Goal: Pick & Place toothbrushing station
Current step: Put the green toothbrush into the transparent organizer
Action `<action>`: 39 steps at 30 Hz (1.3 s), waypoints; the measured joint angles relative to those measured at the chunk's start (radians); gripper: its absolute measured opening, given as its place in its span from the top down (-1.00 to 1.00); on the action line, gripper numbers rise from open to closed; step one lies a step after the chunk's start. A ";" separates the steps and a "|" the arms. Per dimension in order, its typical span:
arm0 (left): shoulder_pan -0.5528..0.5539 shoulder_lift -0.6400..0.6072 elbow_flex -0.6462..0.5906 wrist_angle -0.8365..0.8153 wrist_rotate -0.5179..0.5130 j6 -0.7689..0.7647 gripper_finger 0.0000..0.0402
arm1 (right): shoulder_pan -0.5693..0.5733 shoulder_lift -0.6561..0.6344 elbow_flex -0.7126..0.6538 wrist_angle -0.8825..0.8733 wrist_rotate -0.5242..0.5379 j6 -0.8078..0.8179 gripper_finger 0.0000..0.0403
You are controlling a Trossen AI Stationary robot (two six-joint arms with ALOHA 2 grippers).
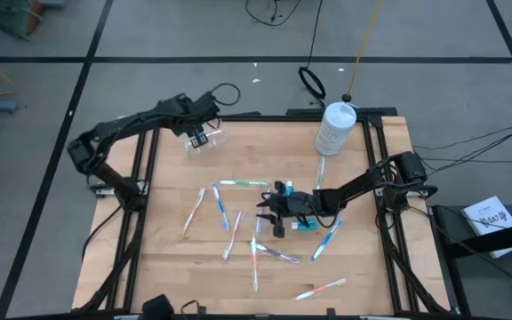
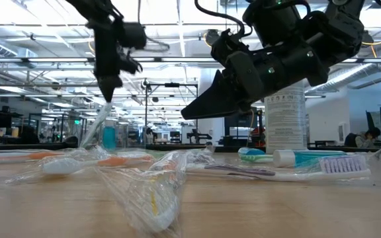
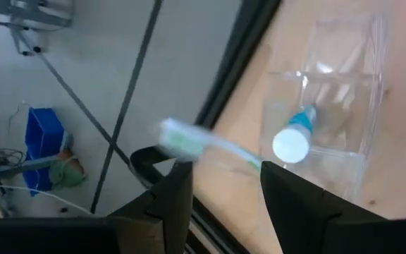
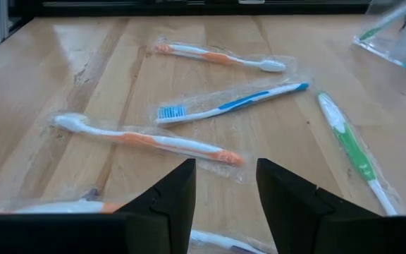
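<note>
The clear plastic cup stands at the table's far left and holds a teal toothpaste tube with a white cap. A pale green toothbrush leans out over the cup's rim, head outward. My left gripper hangs open just above the cup, pointing steeply down; the brush lies beyond its fingertips. My right gripper is open and hovers low over the table's middle, among several wrapped toothbrushes lying flat. Another teal tube lies under the right arm.
A large white bottle stands at the far right of the table. Wrapped toothbrushes in blue, green and orange lie in front of my right gripper; more lie toward the near edge. Black frame rails run along both sides.
</note>
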 joint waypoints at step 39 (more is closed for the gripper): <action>-0.526 0.278 -0.056 0.458 0.506 -0.180 0.14 | 0.081 0.000 0.000 -0.137 -0.003 0.148 0.21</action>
